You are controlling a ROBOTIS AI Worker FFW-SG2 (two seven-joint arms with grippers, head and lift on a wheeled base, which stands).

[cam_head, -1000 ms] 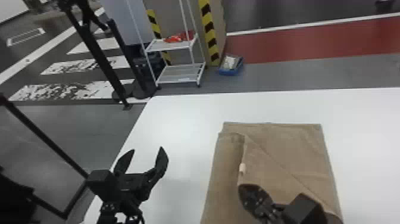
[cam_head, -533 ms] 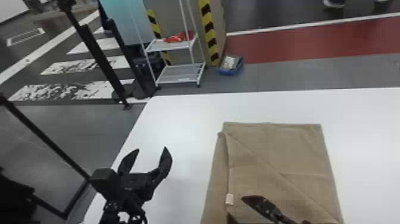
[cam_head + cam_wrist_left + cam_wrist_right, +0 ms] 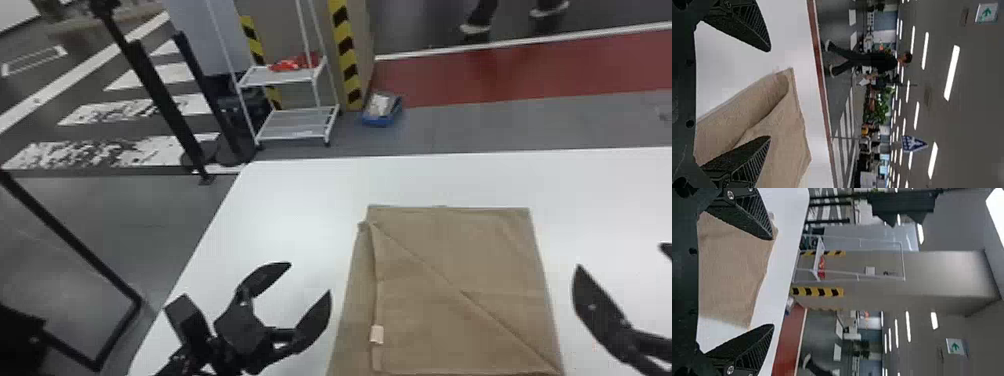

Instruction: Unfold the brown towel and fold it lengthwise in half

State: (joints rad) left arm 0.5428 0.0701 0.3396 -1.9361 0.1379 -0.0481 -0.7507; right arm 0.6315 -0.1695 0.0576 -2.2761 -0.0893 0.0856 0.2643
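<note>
A brown, plain-woven cloth towel [image 3: 460,250] lies flat and still folded in layers on the white, smooth-topped bench [image 3: 295,200], between the two grippers in the head view. Its far edge runs roughly parallel to the bench's far edge. A slanting edge crosses the upper layers, from near the far left corner towards the near right one. Along the left side, a strip of the lower layer reaches out past the upper layer's edge, and a small white fabric tag [image 3: 377,334] sits on that edge near the front.

The black two-fingered left gripper [image 3: 310,278] is beside the towel's left side, its jaws released and spread wide. The black two-fingered right gripper [image 3: 621,256] is off the towel's right side, its jaws likewise parted and released.

On the grey floor beyond the bench stands a white metal rack [image 3: 255,77] of two shelves, with a bright red item [image 3: 285,65] on the upper one. A blue, shallow plastic tray [image 3: 377,120] lies near the rack, beside a yellow-and-black striped upright [image 3: 344,50].
</note>
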